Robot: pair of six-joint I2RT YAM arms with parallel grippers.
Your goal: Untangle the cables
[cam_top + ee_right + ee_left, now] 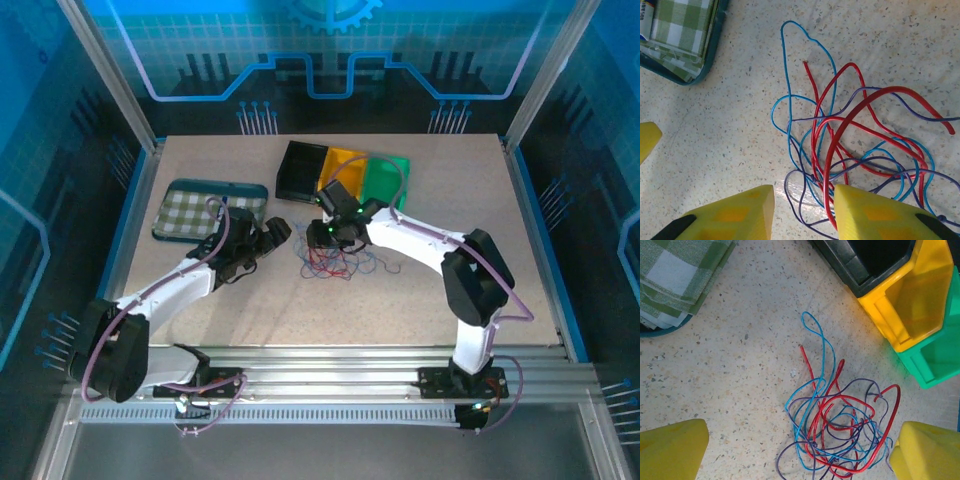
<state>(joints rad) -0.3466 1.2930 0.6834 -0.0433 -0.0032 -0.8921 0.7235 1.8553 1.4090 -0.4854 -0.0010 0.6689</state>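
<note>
Nearby, beyond cables point(335, 262): bins point(340, 172), checked cloth point(205, 208)

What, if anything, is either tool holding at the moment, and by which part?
Nothing is held. The left tool stands open above the cables; the right tool straddles a red loop with its jaws apart, not pinching it.

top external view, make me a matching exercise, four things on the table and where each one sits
Things:
1 cables
2 checked cloth
3 black bin
4 green bin

Places:
a right end of the bin row
b in the teal tray on the left
c left end of the bin row
d mid-table, in front of the bin row

Pairs: 1-d, 2-b, 3-c, 4-a
</note>
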